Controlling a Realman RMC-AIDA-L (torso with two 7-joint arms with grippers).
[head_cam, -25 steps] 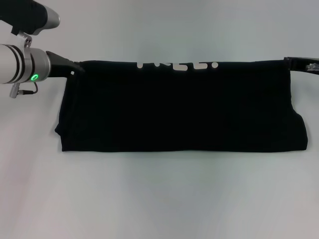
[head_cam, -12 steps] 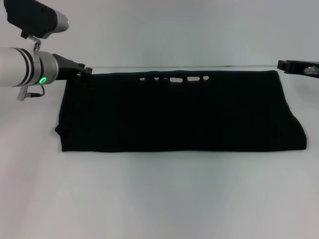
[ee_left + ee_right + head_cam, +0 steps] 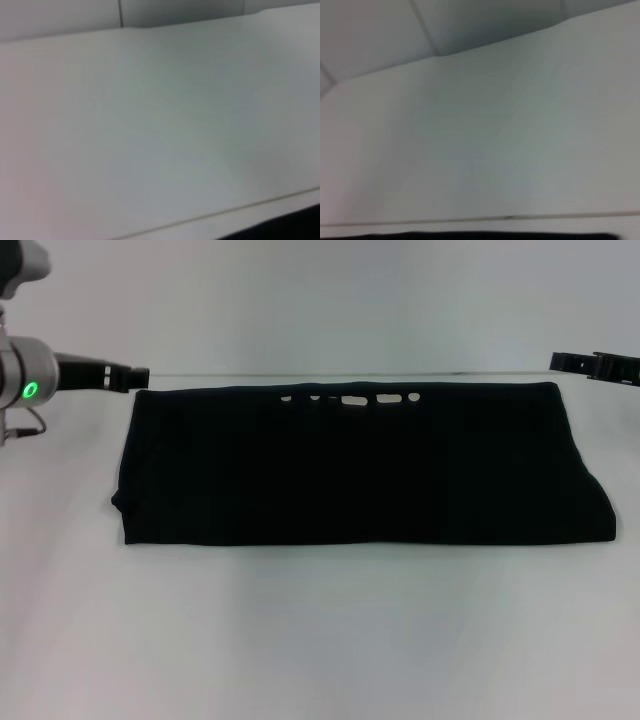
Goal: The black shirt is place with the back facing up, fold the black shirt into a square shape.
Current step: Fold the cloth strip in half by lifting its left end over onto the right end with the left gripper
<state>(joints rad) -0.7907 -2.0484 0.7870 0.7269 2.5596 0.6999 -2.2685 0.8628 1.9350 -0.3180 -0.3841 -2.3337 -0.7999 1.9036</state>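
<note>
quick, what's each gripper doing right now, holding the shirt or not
Left gripper: off the black shirt, just beyond its far left corner, holding nothing.
Right gripper: beyond the far right corner, holding nothing.

Right gripper (image 3: 594, 364) cut off at the edge — finger state (both grippers) unreadable.

1. A plain white table (image 3: 320, 640) is carrying everything, a seam in it running just behind the cloth.
2. The black shirt (image 3: 360, 470) is lying flat on it as a wide folded band along the seam, white lettering (image 3: 350, 398) peeking out there.
</note>
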